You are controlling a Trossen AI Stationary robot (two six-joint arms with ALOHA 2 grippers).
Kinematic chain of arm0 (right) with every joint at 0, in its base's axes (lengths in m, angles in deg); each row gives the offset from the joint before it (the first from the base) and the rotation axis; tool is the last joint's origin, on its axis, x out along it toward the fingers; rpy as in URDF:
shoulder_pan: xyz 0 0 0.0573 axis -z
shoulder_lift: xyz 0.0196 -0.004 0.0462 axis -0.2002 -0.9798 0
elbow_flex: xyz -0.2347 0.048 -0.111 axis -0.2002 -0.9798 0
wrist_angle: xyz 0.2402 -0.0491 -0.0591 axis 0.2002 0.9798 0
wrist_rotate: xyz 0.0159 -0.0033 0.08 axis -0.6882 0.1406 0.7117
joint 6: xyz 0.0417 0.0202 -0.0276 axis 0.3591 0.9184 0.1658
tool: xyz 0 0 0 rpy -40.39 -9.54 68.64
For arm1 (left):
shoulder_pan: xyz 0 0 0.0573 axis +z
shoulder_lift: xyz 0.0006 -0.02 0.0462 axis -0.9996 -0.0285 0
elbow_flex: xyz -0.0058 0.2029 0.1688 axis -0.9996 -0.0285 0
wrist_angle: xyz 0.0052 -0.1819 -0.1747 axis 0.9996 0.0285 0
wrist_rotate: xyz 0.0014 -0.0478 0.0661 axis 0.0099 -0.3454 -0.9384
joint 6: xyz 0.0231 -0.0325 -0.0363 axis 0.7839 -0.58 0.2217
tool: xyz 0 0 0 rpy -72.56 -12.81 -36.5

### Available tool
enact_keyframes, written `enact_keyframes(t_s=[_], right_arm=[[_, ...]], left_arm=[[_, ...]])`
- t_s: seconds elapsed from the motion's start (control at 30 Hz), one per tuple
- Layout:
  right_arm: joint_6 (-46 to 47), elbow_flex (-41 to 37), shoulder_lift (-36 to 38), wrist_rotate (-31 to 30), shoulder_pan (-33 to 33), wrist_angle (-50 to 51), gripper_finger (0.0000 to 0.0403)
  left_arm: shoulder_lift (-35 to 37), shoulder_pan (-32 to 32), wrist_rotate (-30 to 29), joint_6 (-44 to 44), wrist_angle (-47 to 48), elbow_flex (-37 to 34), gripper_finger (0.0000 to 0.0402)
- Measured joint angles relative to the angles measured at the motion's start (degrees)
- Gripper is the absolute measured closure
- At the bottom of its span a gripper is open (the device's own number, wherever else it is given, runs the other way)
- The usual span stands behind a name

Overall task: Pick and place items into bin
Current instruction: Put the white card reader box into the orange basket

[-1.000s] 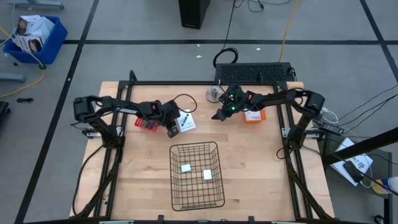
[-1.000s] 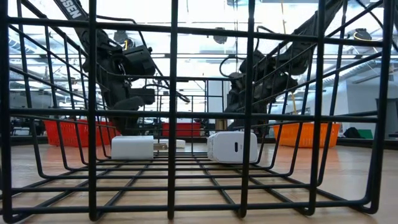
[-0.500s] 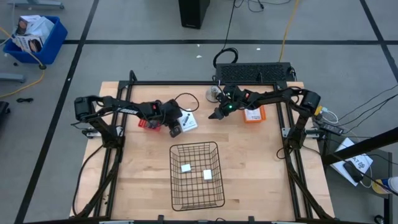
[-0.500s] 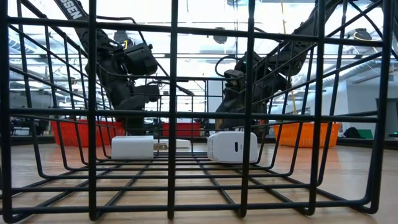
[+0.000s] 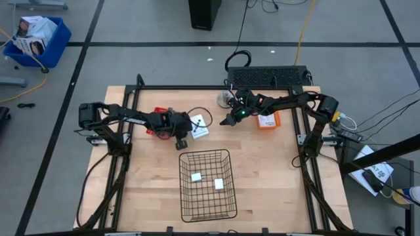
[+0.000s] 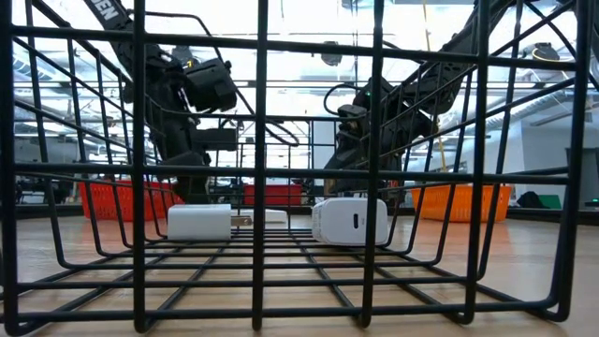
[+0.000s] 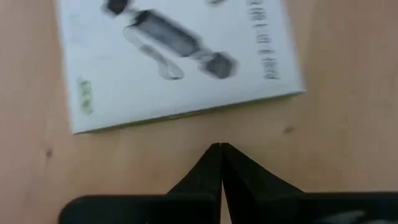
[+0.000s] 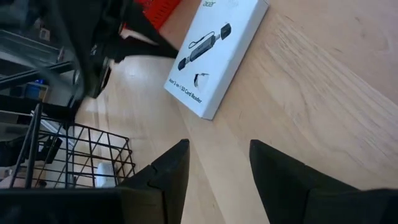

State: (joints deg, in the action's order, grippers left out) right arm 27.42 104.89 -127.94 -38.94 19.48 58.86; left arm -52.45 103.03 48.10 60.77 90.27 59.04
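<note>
Black wire forms the bin (image 5: 208, 185) on the wooden surface (image 5: 269, 177); from above, two white blocks (image 5: 196, 176) lie inside it, and a white card packet (image 5: 198, 126) lies beyond it beside the left gripper (image 5: 183, 142), while the right gripper (image 5: 229, 120) hovers near an orange box (image 5: 267, 121). The low view shows both blocks (image 6: 199, 223) on the bin floor. The left wrist view shows its fingers (image 7: 211, 167) pressed together, empty, just short of the packet (image 7: 174, 59). The right wrist view shows parted, empty fingers (image 8: 171, 168) facing the packet (image 8: 217, 53).
</note>
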Motion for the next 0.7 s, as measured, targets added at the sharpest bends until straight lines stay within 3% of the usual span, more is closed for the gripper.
enact_keyframes(t_s=[0.23,0.47,0.7], right_arm=[[-0.03,0.00,0.00,-0.02,0.00,-0.15,0.0243],[-0.15,0.00,0.00,0.13,0.00,1.30,0.0243],[-0.52,-0.04,0.00,-0.09,-0.02,1.52,0.0243]], left_arm=[[0.00,-3.51,-5.79,6.66,1.61,3.21,0.0396],[-0.06,-1.88,-4.72,5.96,6.15,5.06,0.0397],[-1.32,0.29,-1.65,8.26,2.79,5.17,0.0397]])
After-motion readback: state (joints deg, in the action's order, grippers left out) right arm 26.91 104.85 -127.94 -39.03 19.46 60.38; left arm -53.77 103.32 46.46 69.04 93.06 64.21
